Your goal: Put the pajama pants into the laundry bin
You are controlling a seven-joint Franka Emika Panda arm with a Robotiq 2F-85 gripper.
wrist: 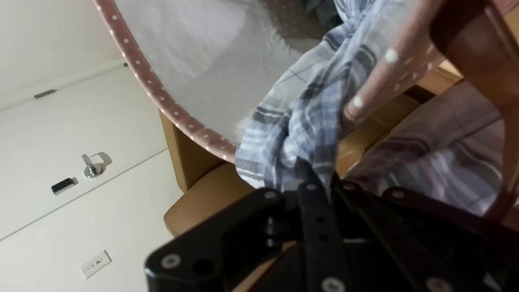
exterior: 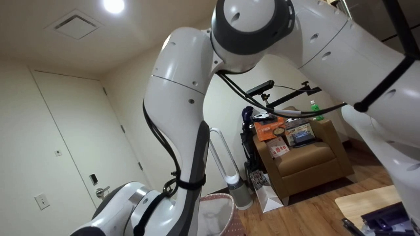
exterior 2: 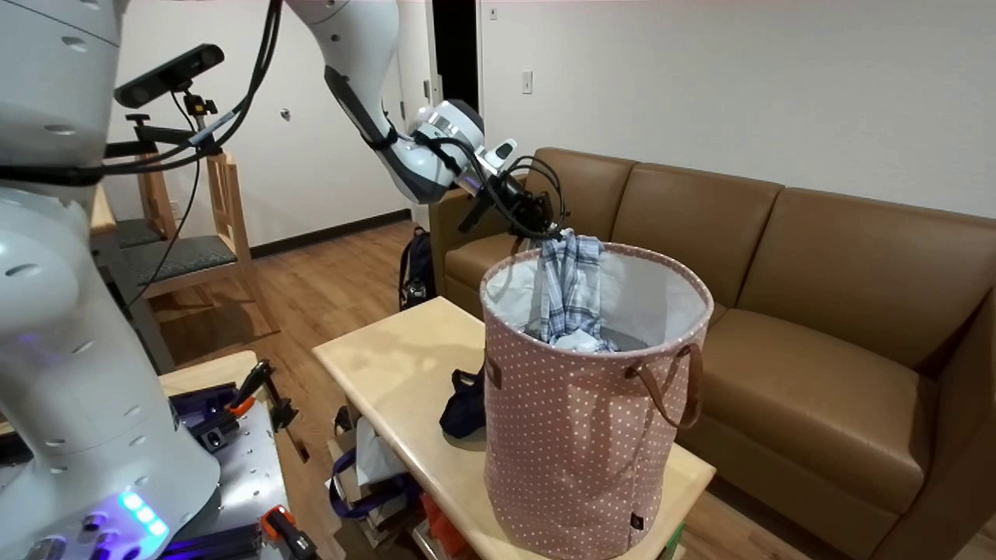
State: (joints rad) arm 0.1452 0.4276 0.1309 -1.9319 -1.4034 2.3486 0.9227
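Depositing, apparently, blue-plaid pants [exterior 2: 574, 280], clenched in closed black gripper [wrist: 319, 175], into round pink fabric bin [exterior 2: 576, 451] near wooden surface [exterior 2: 397, 346] corner; next, release.

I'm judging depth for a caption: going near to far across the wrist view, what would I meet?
The hand, the pajama pants it grips, the brown sofa, the white door.

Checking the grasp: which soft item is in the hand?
The plaid pants, pinched by the hand and hanging into the bin; the dark bundle lies on the table beside it.
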